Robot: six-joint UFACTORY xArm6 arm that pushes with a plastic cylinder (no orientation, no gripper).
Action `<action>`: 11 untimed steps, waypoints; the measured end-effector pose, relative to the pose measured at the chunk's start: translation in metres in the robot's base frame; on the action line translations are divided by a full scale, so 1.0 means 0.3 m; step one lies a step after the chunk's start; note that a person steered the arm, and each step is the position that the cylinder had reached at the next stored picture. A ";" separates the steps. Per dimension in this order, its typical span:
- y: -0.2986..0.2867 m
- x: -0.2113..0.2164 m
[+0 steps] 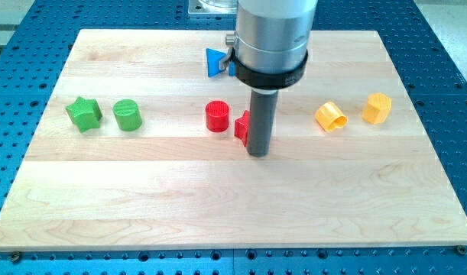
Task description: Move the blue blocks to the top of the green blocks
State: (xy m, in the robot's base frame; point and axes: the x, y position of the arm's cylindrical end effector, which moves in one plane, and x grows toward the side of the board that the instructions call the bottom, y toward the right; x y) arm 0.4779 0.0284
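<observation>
A blue block shows near the view's top centre, partly hidden behind the arm's grey housing; its shape is unclear. A second blue block, a triangle, shows just left of it. A green star block and a green cylinder stand side by side at the view's left. My tip rests on the wooden board near the middle, far to the right of the green blocks and below the blue blocks. It is just right of a red block that the rod partly hides.
A red cylinder stands left of the rod. A yellow cylinder-like block and a yellow block lie at the view's right. A blue perforated table surrounds the board.
</observation>
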 end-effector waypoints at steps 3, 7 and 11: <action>-0.025 0.102; 0.081 -0.380; -0.071 -0.590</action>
